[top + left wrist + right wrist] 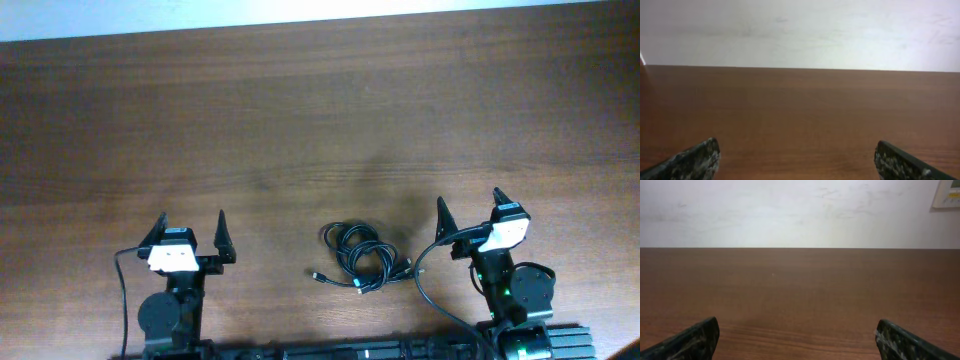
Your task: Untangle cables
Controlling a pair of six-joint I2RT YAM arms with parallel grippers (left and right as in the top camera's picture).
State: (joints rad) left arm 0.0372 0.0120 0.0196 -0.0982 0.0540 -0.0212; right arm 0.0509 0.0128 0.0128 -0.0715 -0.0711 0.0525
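Brown wood made up the table (300, 120). The cables (357, 257) lay on it in one small black bunch of round loops. The bunch sat near the right gripper (469, 197), on that gripper's left side and a little closer to the robot's base. The bunch was longer from side to side than from front to back. One end of it reached toward the right gripper. A small plug end (318, 274) poked out the other way, away from the right gripper. The right gripper touched nothing, and its two claws stood wide apart. The left gripper (191, 216) was well apart from the right gripper, with the cables between the two. Its fingers (697, 159) were spread wide too, with bare wood showing between them, and it held nothing.
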